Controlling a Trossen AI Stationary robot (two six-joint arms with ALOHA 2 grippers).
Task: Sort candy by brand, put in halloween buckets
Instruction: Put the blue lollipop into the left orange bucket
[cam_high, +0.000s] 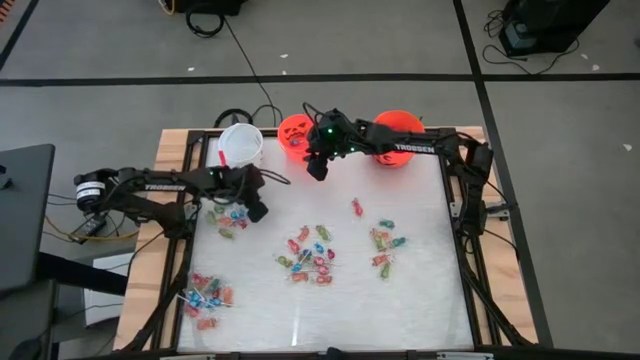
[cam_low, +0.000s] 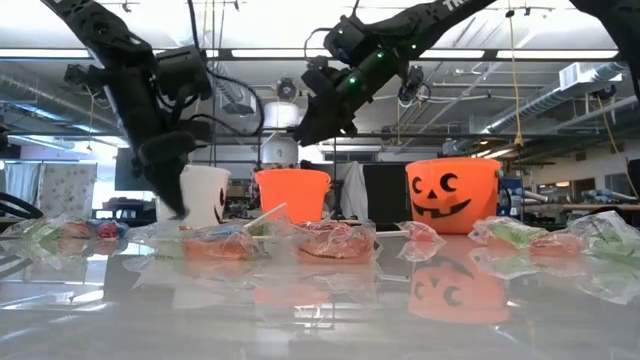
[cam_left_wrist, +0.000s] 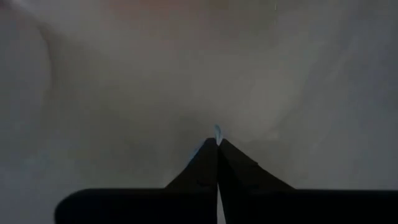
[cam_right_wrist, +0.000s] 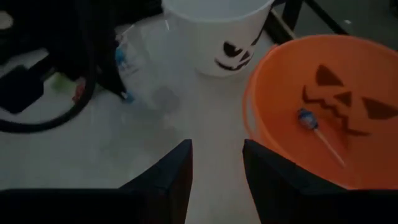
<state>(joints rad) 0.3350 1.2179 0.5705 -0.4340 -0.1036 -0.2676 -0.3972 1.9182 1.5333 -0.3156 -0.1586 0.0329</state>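
Candy lies in loose piles on the table: one by my left gripper (cam_high: 226, 217), one in the centre (cam_high: 310, 258), one to the right (cam_high: 386, 243) and one near the left corner (cam_high: 205, 297). The white bucket (cam_high: 241, 146), the small orange bucket (cam_high: 295, 131) and the larger orange bucket (cam_high: 398, 138) stand along the far edge. My left gripper (cam_high: 258, 210) is low over the table beside the left pile, shut on a small blue piece. My right gripper (cam_high: 318, 168) hovers open just in front of the small orange bucket (cam_right_wrist: 323, 106), which holds a blue lollipop (cam_right_wrist: 308, 118). My left gripper pinches a tiny blue-wrapped piece (cam_left_wrist: 217, 132) between its two fingertips; only a sliver of it shows past them. The fingers (cam_low: 176, 205) come from above, pointing down at the table. Whether the piece is lifted clear I cannot tell.
A single red sweet (cam_high: 356, 207) lies apart in the middle of the table. The white bucket (cam_right_wrist: 217, 31) stands next to the small orange one. The table's near strip (cam_high: 330, 325) carries no candy. Cables and equipment lie on the floor beyond the table.
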